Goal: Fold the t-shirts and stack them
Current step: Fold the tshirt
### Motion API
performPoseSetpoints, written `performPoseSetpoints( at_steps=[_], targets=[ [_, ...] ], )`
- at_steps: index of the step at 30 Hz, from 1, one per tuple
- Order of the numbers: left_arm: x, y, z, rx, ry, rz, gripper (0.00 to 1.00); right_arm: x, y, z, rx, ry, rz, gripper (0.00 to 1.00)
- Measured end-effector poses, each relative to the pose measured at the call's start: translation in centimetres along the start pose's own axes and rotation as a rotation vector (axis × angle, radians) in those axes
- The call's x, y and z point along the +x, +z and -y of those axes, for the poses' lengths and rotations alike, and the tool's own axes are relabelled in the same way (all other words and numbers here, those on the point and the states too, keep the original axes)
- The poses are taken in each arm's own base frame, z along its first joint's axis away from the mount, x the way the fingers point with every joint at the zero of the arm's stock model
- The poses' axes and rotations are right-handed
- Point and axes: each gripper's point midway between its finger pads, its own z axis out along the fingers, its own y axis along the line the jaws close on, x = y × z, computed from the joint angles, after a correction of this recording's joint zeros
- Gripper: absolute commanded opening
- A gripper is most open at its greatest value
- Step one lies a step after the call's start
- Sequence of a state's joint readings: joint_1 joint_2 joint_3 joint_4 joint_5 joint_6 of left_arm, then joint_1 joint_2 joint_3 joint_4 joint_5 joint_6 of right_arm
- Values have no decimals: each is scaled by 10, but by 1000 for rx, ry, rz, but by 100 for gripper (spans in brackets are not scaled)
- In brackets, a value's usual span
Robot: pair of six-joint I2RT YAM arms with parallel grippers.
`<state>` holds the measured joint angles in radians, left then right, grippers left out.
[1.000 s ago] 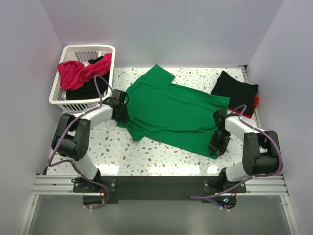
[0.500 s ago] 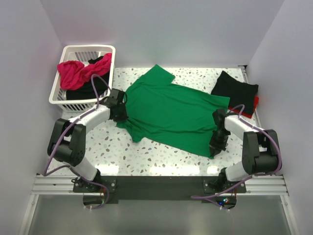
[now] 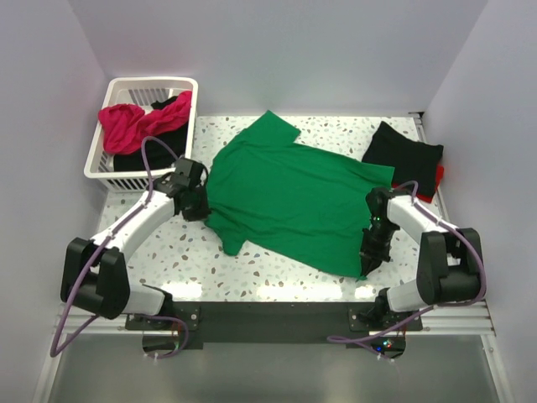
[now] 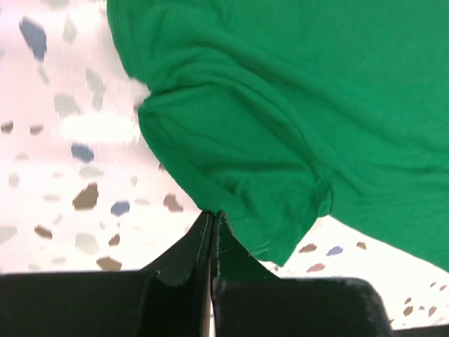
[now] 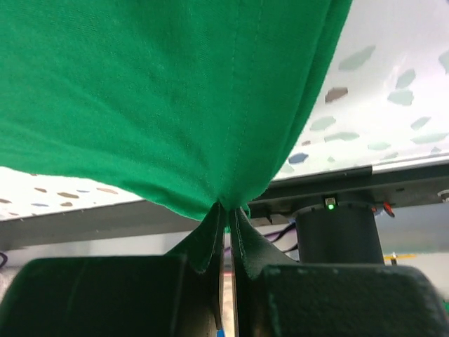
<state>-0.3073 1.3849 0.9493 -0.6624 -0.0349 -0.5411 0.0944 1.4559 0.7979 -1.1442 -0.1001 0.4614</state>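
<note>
Pinching green t-shirt [image 3: 294, 193] sleeve edge in clenched left gripper [image 4: 212, 216], hem corner in clenched right gripper [image 5: 229, 209]

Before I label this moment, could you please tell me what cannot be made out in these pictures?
Top external: the red t-shirt is mostly under the black t-shirt.
Top external: the white basket holds heaped magenta-pink cloth, hiding what lies beneath.
Wrist views: the green t-shirt runs off the edges.
</note>
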Motion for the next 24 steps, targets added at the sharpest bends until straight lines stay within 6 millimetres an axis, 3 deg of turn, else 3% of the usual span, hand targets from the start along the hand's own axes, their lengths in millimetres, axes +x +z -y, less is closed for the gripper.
performPoseSetpoints(
  at_steps=[4, 15, 24],
  targets=[
    [22, -12, -10, -26, -14, -68, 0, 9, -5, 1, 7, -18, -20, 0],
    [47, -56, -23, -41, -58, -94, 0, 23, -19, -1, -17, -48, -18, 0],
    [78, -68, -39, -71, -91, -136, 0, 38, -18, 2, -25, -53, -32, 0]
  ],
)
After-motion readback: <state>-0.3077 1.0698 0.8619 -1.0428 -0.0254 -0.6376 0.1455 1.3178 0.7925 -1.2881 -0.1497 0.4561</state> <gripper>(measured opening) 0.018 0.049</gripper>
